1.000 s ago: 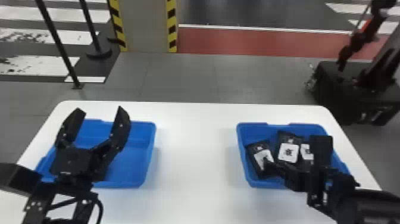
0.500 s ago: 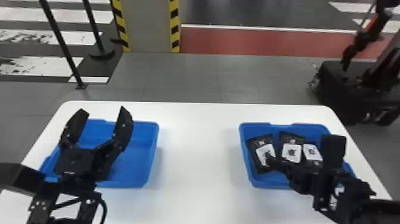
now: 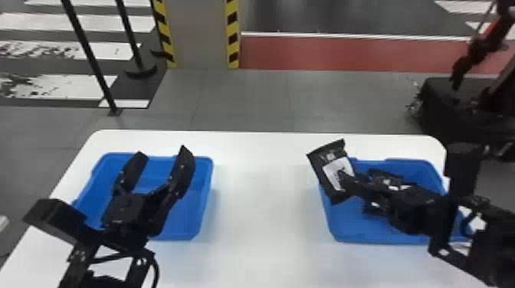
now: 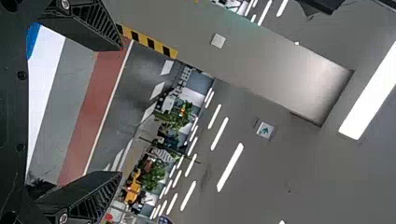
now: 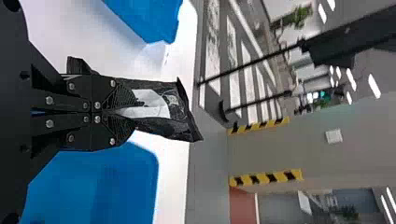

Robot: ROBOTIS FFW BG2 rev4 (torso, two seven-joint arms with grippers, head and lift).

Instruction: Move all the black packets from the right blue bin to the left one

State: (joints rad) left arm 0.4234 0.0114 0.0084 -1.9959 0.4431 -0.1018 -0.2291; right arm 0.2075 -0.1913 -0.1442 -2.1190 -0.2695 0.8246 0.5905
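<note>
- My right gripper (image 5: 125, 112) is closed, pinching a black packet (image 5: 163, 105) that juts ahead.
- Likely light, floppy, slick: best held mid-body.
- My left gripper (image 3: 163, 151) gapes empty.

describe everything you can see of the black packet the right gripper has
The black packet is a flat pouch of glossy, creased, plastic-looking film, with a white label bearing a dark mark and pale print near its free end. It is tilted, pinched between the closed fingers of the right gripper, at the far left corner of the right blue bin, partly outside its outline.
</note>
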